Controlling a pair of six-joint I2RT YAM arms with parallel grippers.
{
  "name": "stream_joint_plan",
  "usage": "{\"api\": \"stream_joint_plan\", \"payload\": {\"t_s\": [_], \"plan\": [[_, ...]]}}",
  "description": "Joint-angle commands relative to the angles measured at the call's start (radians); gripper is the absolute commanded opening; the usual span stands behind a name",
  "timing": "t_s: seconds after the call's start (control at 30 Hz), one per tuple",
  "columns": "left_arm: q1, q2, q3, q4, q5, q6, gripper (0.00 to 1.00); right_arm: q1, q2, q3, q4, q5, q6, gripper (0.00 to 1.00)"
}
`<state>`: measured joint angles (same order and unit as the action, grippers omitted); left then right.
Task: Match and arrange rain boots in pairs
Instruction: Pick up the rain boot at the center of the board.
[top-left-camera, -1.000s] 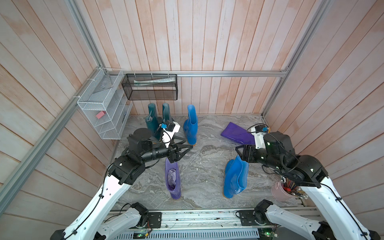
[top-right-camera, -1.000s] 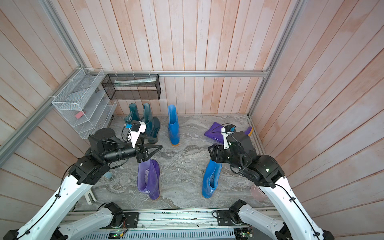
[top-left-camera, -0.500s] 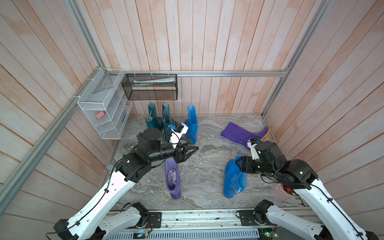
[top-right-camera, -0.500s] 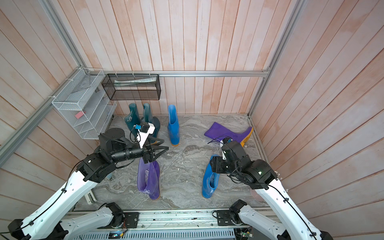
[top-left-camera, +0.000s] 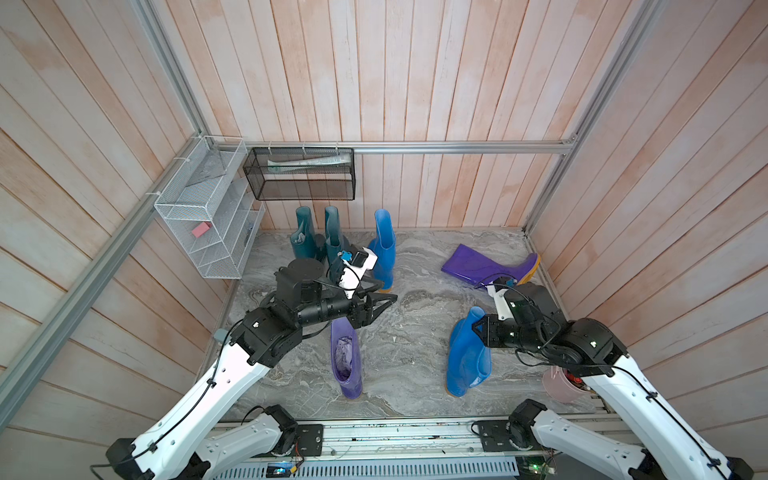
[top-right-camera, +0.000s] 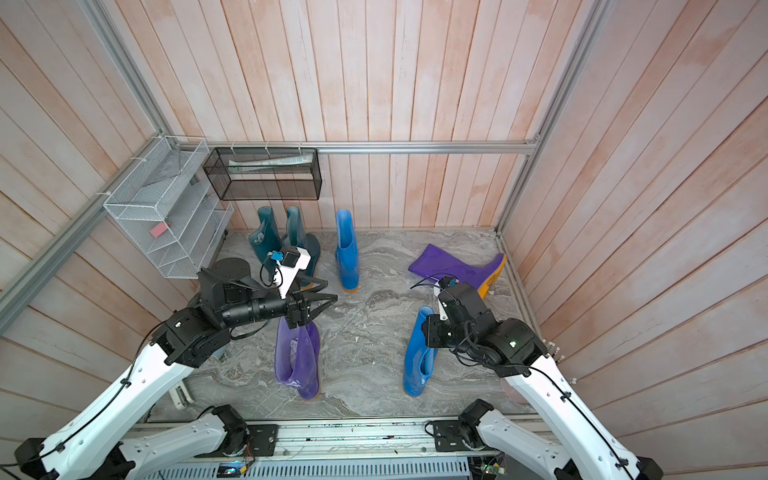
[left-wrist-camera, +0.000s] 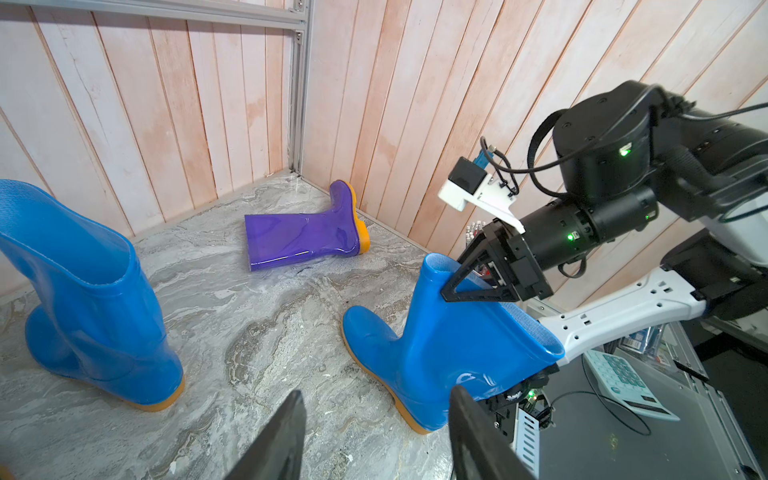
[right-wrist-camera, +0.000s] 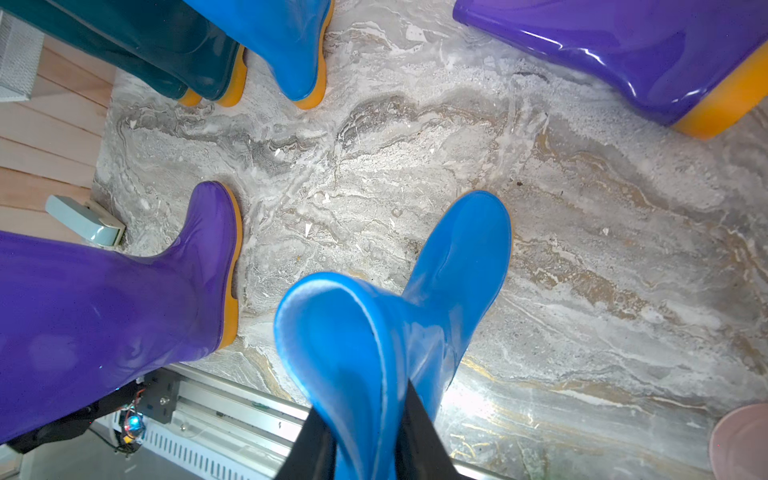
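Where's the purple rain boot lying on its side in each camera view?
Top views: the glossy dark purple rubber boot lies flat near the right wall.
Left wrist: flat by the wall corner.
Right wrist: cropped at the frame's edge, orange sole visible.
Landmark: upright bright blue rubber boot near back wall.

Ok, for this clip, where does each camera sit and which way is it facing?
Top views: high above the arms' bases, looking down at the floor and back wall; left arm and right arm both show.
Left wrist: on the left arm, looking across the floor at the held blue boot, lying purple boot and right arm; its own open jaws show.
Right wrist: looking down the held blue boot's shaft to the floor; its jaws pinch the cuff.
Shared: both wrist views show the held blue boot and lying purple boot.
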<state>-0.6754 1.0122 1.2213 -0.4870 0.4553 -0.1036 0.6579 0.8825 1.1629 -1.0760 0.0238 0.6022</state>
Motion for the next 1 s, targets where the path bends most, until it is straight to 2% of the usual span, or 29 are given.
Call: {"api": "stream_joint_plan", "payload": {"t_s": [0.0,0.13,0.6,0.97], "plan": [[-0.007,-0.021,0.025,-0.018,-0.02,0.015,0.57,0.006,0.001,0.003,0.022,-0.015,-0.007,0.16],[-0.008,-0.018,0.024,-0.019,-0.023,0.016,0.57,0.006,-0.001,0.003,0.029,-0.022,-0.01,0.0],[-0.01,-0.03,0.027,-0.028,-0.031,0.013,0.57,0.006,0.016,0.073,0.079,-0.01,-0.049,0.0],[-0.013,-0.051,0.02,-0.044,-0.067,-0.014,0.57,-0.027,0.181,0.218,0.155,-0.034,-0.198,0.0]]}}
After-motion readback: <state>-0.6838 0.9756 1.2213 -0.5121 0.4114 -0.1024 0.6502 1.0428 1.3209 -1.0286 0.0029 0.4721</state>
